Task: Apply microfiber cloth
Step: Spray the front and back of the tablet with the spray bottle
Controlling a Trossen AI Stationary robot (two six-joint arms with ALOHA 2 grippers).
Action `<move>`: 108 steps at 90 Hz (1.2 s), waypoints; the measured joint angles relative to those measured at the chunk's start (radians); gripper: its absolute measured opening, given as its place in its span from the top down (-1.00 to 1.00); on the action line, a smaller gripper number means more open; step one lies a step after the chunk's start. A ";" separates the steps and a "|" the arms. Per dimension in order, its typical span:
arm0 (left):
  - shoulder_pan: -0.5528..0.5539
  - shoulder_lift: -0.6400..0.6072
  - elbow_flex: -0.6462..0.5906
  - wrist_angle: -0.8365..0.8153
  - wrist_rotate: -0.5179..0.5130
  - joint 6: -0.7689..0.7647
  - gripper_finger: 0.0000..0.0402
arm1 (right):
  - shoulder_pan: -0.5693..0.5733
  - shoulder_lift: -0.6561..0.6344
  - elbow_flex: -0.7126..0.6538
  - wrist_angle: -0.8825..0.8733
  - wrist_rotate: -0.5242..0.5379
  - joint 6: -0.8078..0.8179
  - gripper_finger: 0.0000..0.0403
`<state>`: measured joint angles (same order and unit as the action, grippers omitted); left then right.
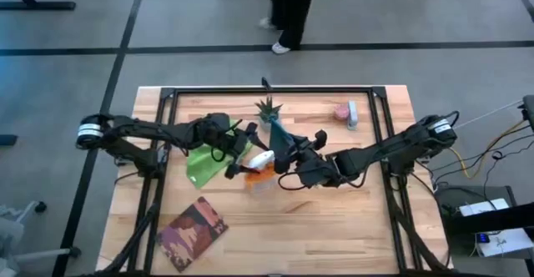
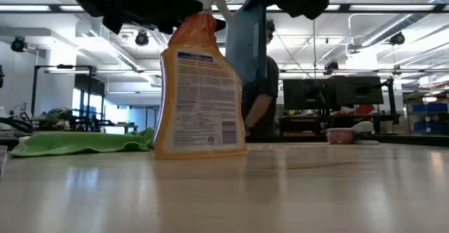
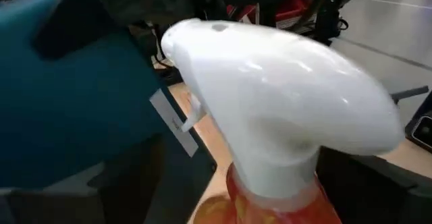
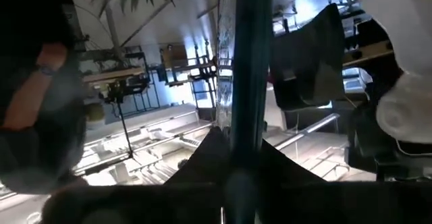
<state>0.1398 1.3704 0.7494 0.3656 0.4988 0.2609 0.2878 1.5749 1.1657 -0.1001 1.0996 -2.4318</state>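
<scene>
Closely crowded the white head of the orange spray bottle [image 3: 270, 116] with the left end effector [image 1: 240, 153]; could not tell its grip state. Clamped the right end effector [image 1: 289, 153] on a teal tablet [image 1: 279, 135], held upright on edge just beyond the bottle. Found the microfiber cloth [image 1: 200, 164] lying loose on the worktop [image 1: 334, 227] just behind the left end effector, beneath that arm. Judged it light, limp, unlikely to slip or break; best pinched at a raised fold or bunched mid-cloth, not at a flat edge.
</scene>
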 joint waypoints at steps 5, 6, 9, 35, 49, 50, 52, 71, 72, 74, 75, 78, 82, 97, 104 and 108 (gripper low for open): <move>0.000 0.006 0.000 0.007 0.001 0.001 -0.74 | 0.000 0.000 -0.002 0.000 0.000 0.003 0.96; 0.000 0.007 0.000 0.009 0.002 0.002 -0.74 | 0.000 0.000 -0.002 0.000 0.000 0.005 0.96; 0.000 0.008 0.000 0.013 0.005 0.002 -0.74 | 0.000 0.000 -0.002 0.002 0.000 0.009 0.96; -0.001 0.007 0.000 0.055 0.037 -0.005 -0.74 | 0.000 0.000 -0.002 0.013 0.003 0.017 0.97; -0.002 0.007 0.000 0.103 0.038 -0.003 -0.74 | 0.000 0.000 -0.002 0.014 0.006 0.017 0.97; -0.002 0.007 0.000 0.109 0.038 -0.003 -0.74 | 0.000 0.000 -0.002 0.014 0.006 0.017 0.97; -0.002 0.007 0.000 0.117 0.037 -0.003 -0.74 | 0.000 0.000 -0.002 0.014 0.006 0.017 0.97; -0.006 0.066 0.001 0.177 0.060 -0.021 -0.74 | 0.000 0.000 -0.002 0.016 0.006 0.023 0.97; -0.006 0.071 0.002 0.180 0.062 -0.022 -0.74 | 0.000 0.000 -0.002 0.018 0.006 0.023 0.97; -0.007 0.081 0.006 0.180 0.063 -0.026 -0.74 | 0.000 0.000 -0.002 0.021 0.007 0.023 0.97; -0.007 0.086 0.008 0.180 0.063 -0.026 -0.74 | 0.000 0.000 -0.002 0.023 0.007 0.023 0.97; -0.008 0.100 0.016 0.180 0.064 -0.030 -0.74 | 0.000 0.000 -0.002 0.029 0.006 0.023 0.97; -0.008 0.116 0.029 0.181 0.071 -0.033 -0.74 | 0.000 0.000 -0.002 0.031 0.007 0.023 0.97; -0.009 0.128 0.047 0.178 0.120 -0.035 -0.74 | 0.000 0.000 -0.002 0.031 0.007 0.026 0.97; -0.011 0.117 0.047 0.164 0.122 -0.035 -0.74 | 0.000 0.000 -0.002 0.030 0.007 0.030 0.97; -0.011 0.107 0.047 0.144 0.122 -0.034 -0.74 | 0.000 0.000 -0.002 0.030 0.007 0.033 0.97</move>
<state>0.1291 1.4772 0.7959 0.5095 0.6209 0.2264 0.2874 1.5749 1.1637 -0.0700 1.1069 -2.3985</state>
